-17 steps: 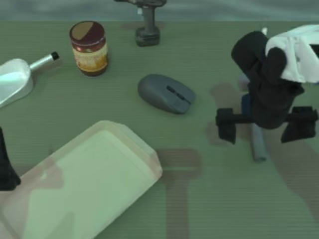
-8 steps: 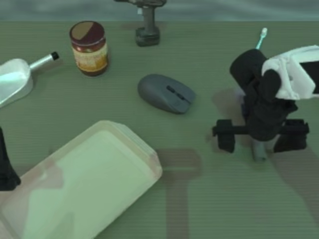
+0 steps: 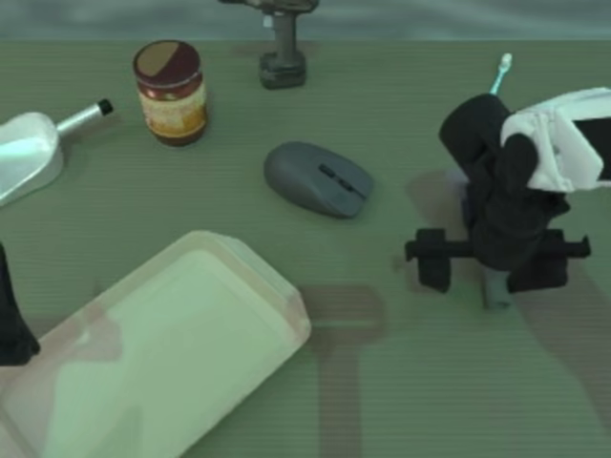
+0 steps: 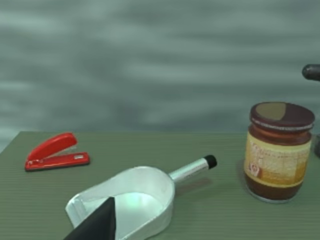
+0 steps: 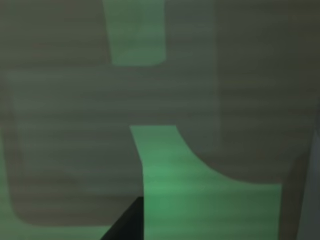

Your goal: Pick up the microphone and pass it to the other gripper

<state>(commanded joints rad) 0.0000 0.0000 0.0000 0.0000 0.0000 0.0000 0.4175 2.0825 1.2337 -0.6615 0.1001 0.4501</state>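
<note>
The right gripper has come down over the microphone at the right of the frame. Its two black jaws, wide apart a moment ago, have drawn inward; the right one has slid in to just beside the grey handle while the left one sits farther off. They are not yet pressed onto it, as far as I can see. Only the handle's lower end shows, poking out beneath the black wrist; the dark head is hidden under the arm. The mic looks to be lying flat on the green worktop, so I judge the grasp is only now closing, with the lift and the handover both ahead.

Just above the arm's white casing the teal toothbrush is uncovered again. To the left, well apart, sit the grey mouse, the jar and the metal scoop. The left gripper waits at the frame's left edge beside the pale tray, far from any exchange.
</note>
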